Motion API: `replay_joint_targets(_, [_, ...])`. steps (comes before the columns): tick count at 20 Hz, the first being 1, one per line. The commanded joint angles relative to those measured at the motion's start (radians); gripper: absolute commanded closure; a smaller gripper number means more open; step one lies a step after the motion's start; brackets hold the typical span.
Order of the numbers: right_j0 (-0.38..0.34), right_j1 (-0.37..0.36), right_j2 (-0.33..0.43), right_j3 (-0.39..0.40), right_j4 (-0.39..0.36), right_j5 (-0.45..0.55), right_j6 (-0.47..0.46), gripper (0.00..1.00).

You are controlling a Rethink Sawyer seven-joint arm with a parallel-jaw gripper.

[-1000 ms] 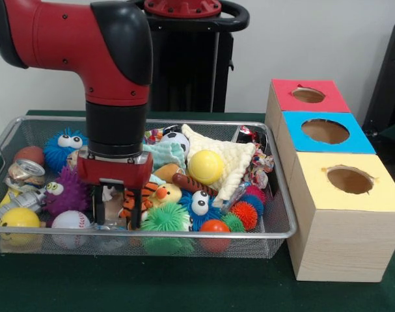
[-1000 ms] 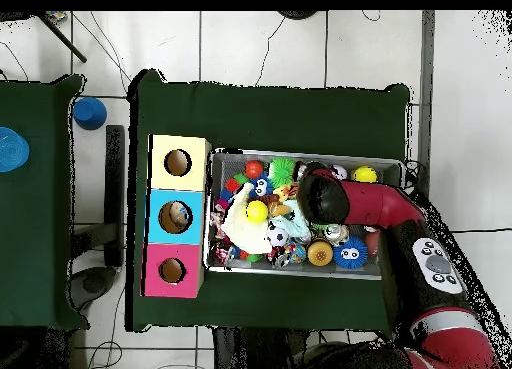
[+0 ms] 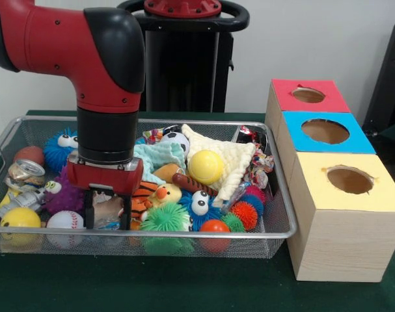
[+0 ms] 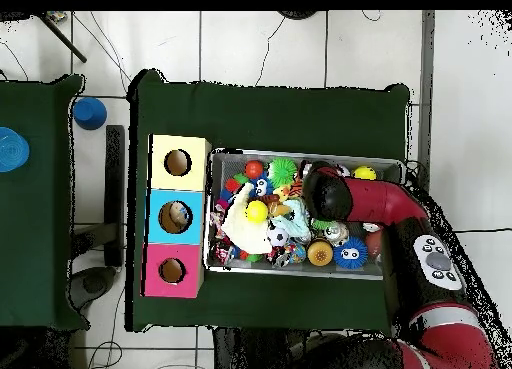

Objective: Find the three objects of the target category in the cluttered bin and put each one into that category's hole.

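The silver wire-mesh bin (image 3: 184, 232) is full of toys; it also shows in the overhead view (image 4: 300, 153). My gripper (image 3: 108, 211) is low in the bin's front left part. It is wide open, with a see-through shiny plastic bag (image 3: 110, 209) between the fingers. In the overhead view the arm's wrist (image 4: 322, 195) hides the gripper and the bag. The blue-faced box's hole (image 3: 325, 131) is to the right of the bin, in the middle of the three boxes; from above (image 4: 176, 216) something pale shows inside it. No other bag shows clearly.
The red-faced box (image 3: 308, 95) and yellow-faced box (image 3: 349, 180) flank the blue one. Dented silver cans (image 3: 25, 172) lie at the bin's left end, and a rope toy (image 3: 259, 170) at its right. A baseball (image 3: 66, 221) and an orange tiger toy (image 3: 144, 195) lie beside the gripper.
The arm and gripper have shifted a little to the left in the front view, and the thing between the fingers moved with them. The baseball has also shifted slightly left.
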Motion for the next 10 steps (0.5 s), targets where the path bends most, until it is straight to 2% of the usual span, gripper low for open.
replay_joint_targets(1, [0.012,0.123,-0.011,-0.073,-0.045,0.007,0.029,0.00])
replay_joint_targets(5, [0.014,0.126,-0.016,-0.069,-0.038,0.006,0.033,0.00])
replay_joint_targets(6, [0.017,0.126,-0.021,-0.068,-0.038,0.006,0.033,1.00])
replay_joint_targets(10, [0.017,0.125,-0.024,-0.051,-0.036,-0.011,0.047,1.00])
